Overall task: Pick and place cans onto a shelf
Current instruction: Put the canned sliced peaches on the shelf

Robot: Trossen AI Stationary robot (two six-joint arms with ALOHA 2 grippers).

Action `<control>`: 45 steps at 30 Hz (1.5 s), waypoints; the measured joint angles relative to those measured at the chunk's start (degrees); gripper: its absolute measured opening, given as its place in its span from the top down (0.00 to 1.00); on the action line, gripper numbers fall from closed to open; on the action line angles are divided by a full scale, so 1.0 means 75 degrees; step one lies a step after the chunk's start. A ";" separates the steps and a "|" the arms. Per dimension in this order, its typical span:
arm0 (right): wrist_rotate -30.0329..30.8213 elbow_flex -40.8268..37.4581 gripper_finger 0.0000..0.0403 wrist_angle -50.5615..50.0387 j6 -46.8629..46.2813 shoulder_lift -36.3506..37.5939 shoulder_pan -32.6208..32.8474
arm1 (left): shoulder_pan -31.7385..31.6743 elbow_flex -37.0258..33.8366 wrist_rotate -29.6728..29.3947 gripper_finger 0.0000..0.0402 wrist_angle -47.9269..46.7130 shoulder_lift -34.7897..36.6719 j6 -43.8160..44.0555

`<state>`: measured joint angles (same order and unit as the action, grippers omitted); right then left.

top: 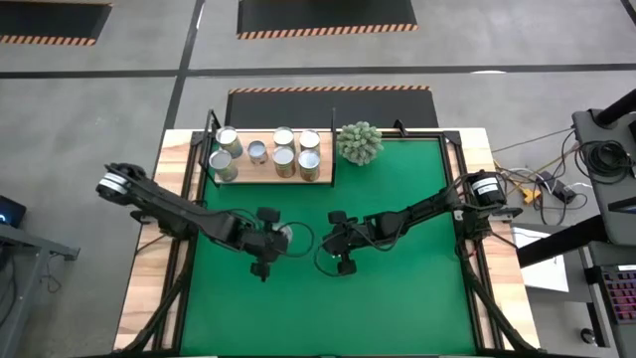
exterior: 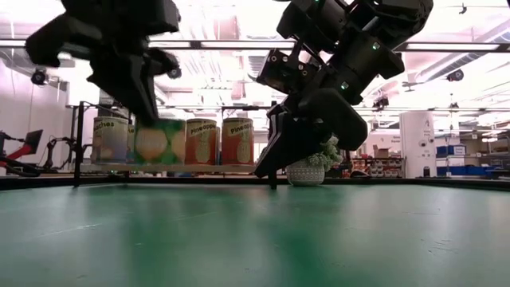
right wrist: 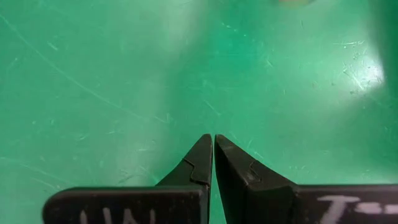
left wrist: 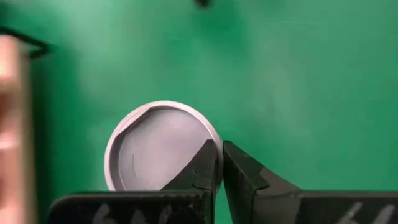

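On shelf [top: 270,179], seven cans [top: 283,159], one plant [top: 359,142] beside.

- The whole counter [top: 189,149] is seen from straight overhead in the high view, both arms included.
- The low view is taken at mat level, facing across the green mat [exterior: 255,239] toward the shelf [exterior: 179,167] and the room behind.
- Each wrist view is aimed steeply down at the mat from close by.
- The shelf and plant [top: 359,142] are shared by the high and low views.
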<state>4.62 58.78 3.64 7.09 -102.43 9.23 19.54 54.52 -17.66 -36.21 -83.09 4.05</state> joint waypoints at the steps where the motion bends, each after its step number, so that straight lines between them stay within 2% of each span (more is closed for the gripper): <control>1: 0.0000 0.0000 0.98 0.0000 0.0012 0.0000 0.0000 | -0.0069 0.0000 -0.0107 1.00 -0.0170 0.0214 -0.0150; 4: -0.0002 0.0000 0.98 0.0003 0.0035 0.0000 0.0000 | -0.0362 -0.0052 -0.0520 1.00 -0.0722 0.0860 -0.0435; 9: -0.0001 0.0000 0.98 0.0059 0.0083 0.0000 0.0000 | -0.1246 -0.0302 -0.0724 1.00 -0.1115 0.1820 -0.1059; 16: -0.0002 0.0000 0.98 0.0230 0.0195 0.0000 0.0000 | -0.2828 -0.0595 -0.0700 1.00 -0.1095 0.2346 -0.2189; 22: -0.0002 0.0000 0.98 0.0236 0.0198 0.0000 -0.0003 | -0.4051 -0.0953 0.0085 1.00 -0.0675 0.2382 -0.2863; 27: -0.0002 0.0000 0.98 0.0234 0.0217 0.0000 -0.0003 | -0.4759 -0.1106 0.0384 1.00 -0.0353 0.2378 -0.3434; 31: -0.0002 0.0000 0.98 0.0230 0.0240 0.0000 -0.0003 | -0.5228 -0.1158 0.0910 1.00 -0.0232 0.2367 -0.3734; 37: -0.0002 0.0000 0.98 0.0232 0.0259 0.0000 -0.0003 | -0.5643 -0.1288 0.0916 0.99 -0.0064 0.2359 -0.3859; 45: -0.0002 0.0000 0.98 0.0223 0.0284 0.0000 -0.0003 | -0.5772 -0.1448 0.0922 0.97 0.0237 0.2201 -0.3962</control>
<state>4.60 58.78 5.31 9.22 -102.43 9.21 -23.75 43.66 -10.74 -34.43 -66.58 -25.67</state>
